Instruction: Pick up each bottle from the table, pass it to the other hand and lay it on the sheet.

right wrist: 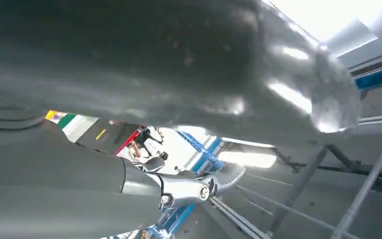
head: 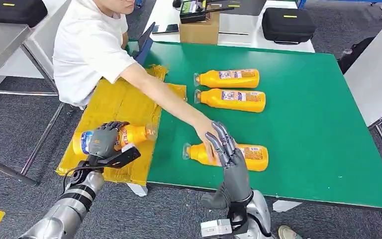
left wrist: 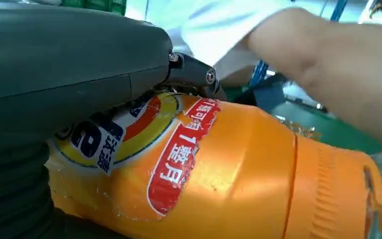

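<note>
The left hand [head: 104, 140] grips an orange bottle [head: 134, 135] over the yellow sheet [head: 114, 102]; the right hand [head: 229, 154], fingers apart, holds nothing beside a person's hand [head: 206, 137]

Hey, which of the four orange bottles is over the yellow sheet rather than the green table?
The bottle with the blue label end, under the robot's left hand, is held over the yellow sheet. The other three lie on the green table.

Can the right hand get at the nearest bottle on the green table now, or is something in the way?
Probably not yet. The right hand is raised right over the nearest bottle with its fingers apart, but a person's hand rests on that bottle's neck end, between the robot's fingers and the bottle.
</note>
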Robot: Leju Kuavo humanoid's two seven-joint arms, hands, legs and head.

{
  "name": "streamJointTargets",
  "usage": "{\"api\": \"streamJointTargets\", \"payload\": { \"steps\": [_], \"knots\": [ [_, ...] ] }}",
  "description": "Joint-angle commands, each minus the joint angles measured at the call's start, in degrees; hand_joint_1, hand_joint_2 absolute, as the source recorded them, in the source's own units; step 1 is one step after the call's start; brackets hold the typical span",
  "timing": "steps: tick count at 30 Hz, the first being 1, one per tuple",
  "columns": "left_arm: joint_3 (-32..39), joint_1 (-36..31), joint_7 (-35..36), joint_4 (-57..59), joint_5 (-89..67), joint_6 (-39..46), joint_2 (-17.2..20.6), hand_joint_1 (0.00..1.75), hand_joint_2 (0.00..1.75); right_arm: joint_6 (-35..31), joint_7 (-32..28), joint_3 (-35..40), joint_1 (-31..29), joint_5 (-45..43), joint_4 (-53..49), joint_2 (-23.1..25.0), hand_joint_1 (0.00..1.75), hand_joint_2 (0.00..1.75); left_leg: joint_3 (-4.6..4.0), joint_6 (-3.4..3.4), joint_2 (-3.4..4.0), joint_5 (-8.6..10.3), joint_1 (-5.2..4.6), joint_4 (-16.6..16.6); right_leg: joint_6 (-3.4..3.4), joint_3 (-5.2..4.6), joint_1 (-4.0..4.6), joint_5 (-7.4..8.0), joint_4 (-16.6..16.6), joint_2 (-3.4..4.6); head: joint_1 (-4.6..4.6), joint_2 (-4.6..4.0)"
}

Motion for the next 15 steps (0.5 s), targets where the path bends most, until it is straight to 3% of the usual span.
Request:
{"api": "streamJointTargets", "payload": {
  "steps": [1,6,7,8,10,15],
  "knots": [
    [-2.62,-4.03,0.11,9.92,-0.64,-1.56,1.84,1.75,1.75,0.78,-0.47,1.12,-1.83,-1.1,4.03,-1.19,0.0,0.0,0.35,-0.07,0.12,-0.11,0.03,-0.05,-0.12,0.32,0.05,-0.08,-0.05,0.06,-0.02,0.0],
    [-2.55,-4.07,-5.62,13.01,1.29,-6.71,1.02,1.75,1.75,0.39,-1.77,2.43,-2.72,-3.95,5.8,-1.78,0.0,0.0,0.26,-0.04,0.12,-0.06,0.01,-0.08,-0.07,0.22,0.02,-0.03,-0.07,0.05,-0.02,0.0],
    [-2.15,-4.0,-7.0,12.94,2.46,-8.47,0.53,1.45,1.75,0.37,-1.77,2.41,-2.75,-3.91,5.9,-1.7,0.0,0.0,0.36,-0.06,0.16,-0.1,0.04,-0.07,-0.1,0.32,0.06,-0.06,-0.08,0.07,-0.02,0.0],
    [-1.83,-3.88,-8.16,12.6,3.58,-10.36,-0.01,0.16,1.75,0.47,-1.77,2.21,-2.67,-4.08,6.02,-1.57,0.0,0.0,0.34,-0.04,0.15,-0.09,0.03,-0.06,-0.08,0.29,0.05,-0.04,-0.08,0.07,-0.02,0.0],
    [-1.88,-3.34,-9.85,11.08,5.4,-14.71,-0.82,0.0,1.75,0.49,-1.77,2.07,-2.62,-4.22,6.13,-1.57,0.0,0.0,0.43,-0.04,0.11,-0.09,0.01,-0.08,-0.09,0.39,0.03,-0.06,-0.08,0.02,-0.04,0.0],
    [-5.06,-3.53,-9.3,5.49,10.34,-28.09,-3.08,0.0,1.75,1.94,-1.77,1.34,-3.99,-4.81,6.9,0.0,0.0,0.0,0.53,-0.01,-0.03,-0.09,-0.02,-0.05,-0.06,0.56,-0.01,-0.09,-0.06,-0.04,-0.04,0.0]
  ]
}}
